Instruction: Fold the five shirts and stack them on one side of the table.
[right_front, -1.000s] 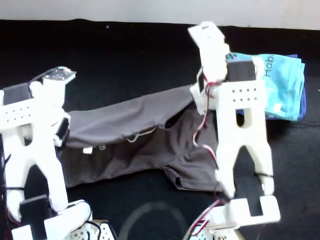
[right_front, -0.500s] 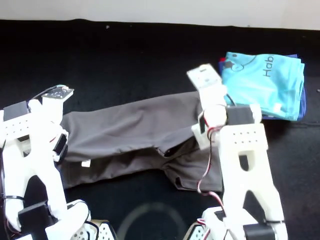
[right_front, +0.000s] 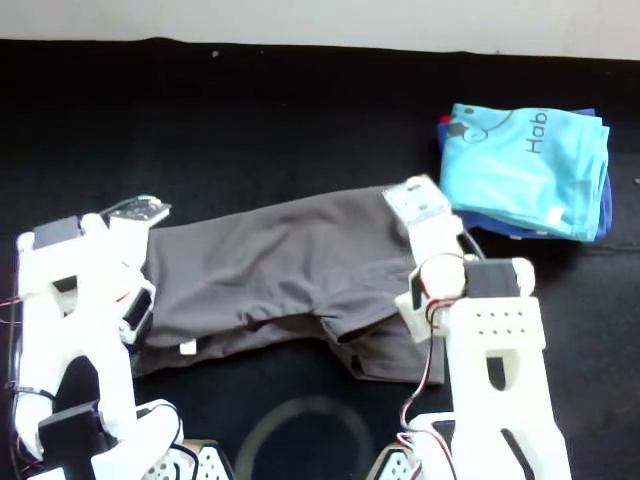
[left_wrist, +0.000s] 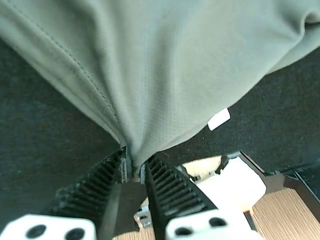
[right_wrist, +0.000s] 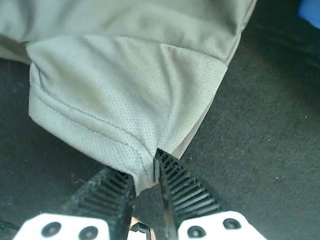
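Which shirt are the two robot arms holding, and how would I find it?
Look at the black table, between the two white arms. The grey shirt is half folded over there, one end pinched by the left pincer, the other by the right pincer. The other shirts sit folded in a stack, turquoise on top.

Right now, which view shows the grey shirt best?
High view: most of the grey shirt shows, half folded over on the dark table, its ends partly hidden by the arms. The left wrist view gives a close look at one bunched edge clamped in its jaws; the right wrist view, a hemmed corner pinched likewise.
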